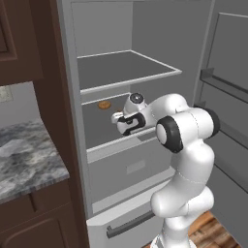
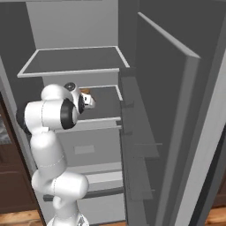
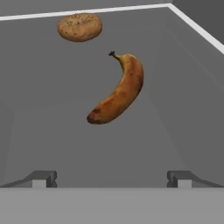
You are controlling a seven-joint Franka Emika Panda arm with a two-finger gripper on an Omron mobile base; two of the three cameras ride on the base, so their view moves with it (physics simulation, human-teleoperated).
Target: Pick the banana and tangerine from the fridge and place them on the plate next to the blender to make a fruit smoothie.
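Tool (image 3: pixel 112 178) wide open, nothing held, poised inside the fridge (image 1: pixel 160 43) over the middle shelf (image 3: pixel 52 113). Banana (image 3: pixel 119 90) lies on that shelf just ahead of the fingertips (image 3: pixel 43 178), untouched. A tan speckled round item (image 3: pixel 80 27) sits farther back.

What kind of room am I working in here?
Most likely a home kitchen: an open grey fridge with shelves and a banana inside, a marbled stone counter, and dark wood cabinets.
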